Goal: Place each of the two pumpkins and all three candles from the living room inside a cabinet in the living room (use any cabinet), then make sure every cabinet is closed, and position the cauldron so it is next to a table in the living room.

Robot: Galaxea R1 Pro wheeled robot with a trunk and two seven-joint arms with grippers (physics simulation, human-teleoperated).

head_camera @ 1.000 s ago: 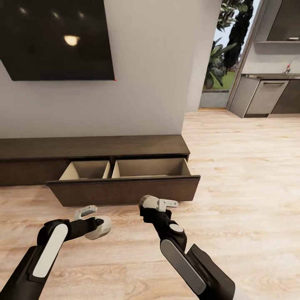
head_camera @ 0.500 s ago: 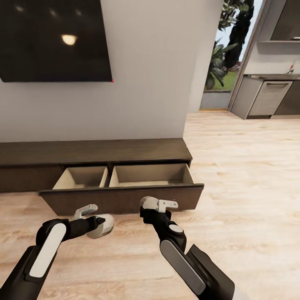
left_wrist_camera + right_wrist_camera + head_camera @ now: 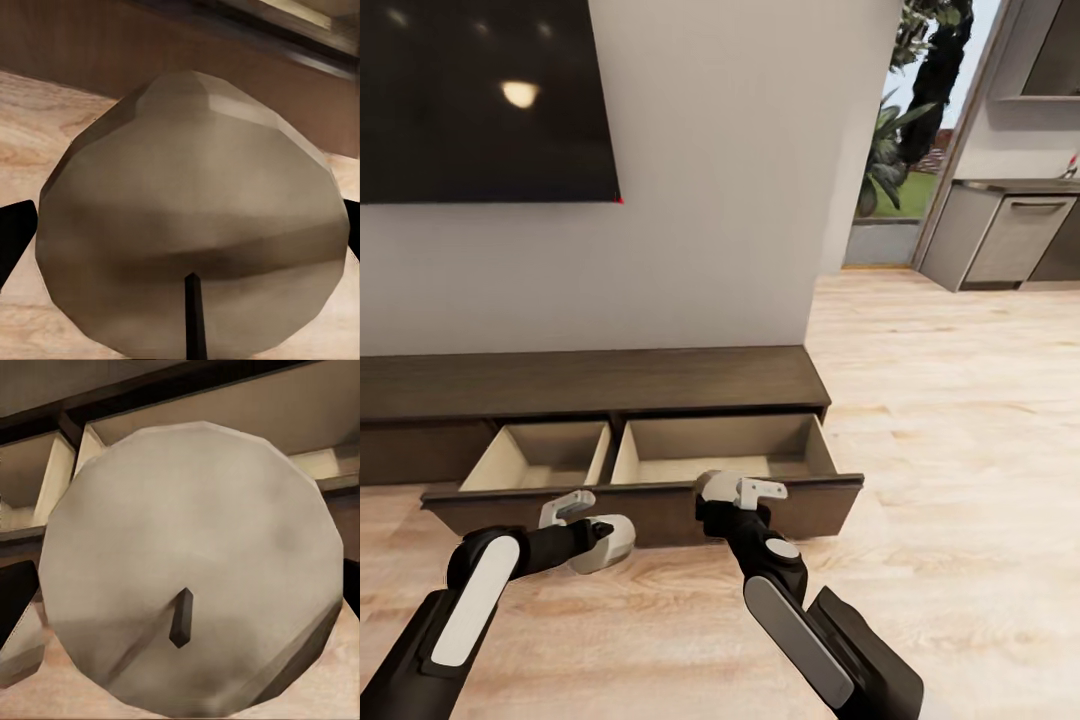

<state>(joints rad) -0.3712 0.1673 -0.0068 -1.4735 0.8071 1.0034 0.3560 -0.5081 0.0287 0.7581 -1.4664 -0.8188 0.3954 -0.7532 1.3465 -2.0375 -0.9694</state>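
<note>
Robot stood facing the cabinet (image 3: 590,380), its wide drawer front (image 3: 660,500) pulled out, two pale compartments open to view and both bare as far as could be seen; left gripper (image 3: 588,522) was clamped on a candle (image 3: 605,540), dark fingertips (image 3: 15,232) at either flank of the stub in the wrist view, wick (image 3: 193,315) pointing back at the camera; right gripper (image 3: 745,492) likewise closed on a second candle (image 3: 712,487), its flat wick end (image 3: 187,577) facing the wrist camera; count: two candles, one per arm, one drawer with two bays; both candles sat just on the near side of the drawer front, the bays lying ahead and slightly below; the right-hand candle was nearer the lip and over the larger bay, so judged the right arm the likelier to go in first, with a short forward reach past the front before releasing.
</note>
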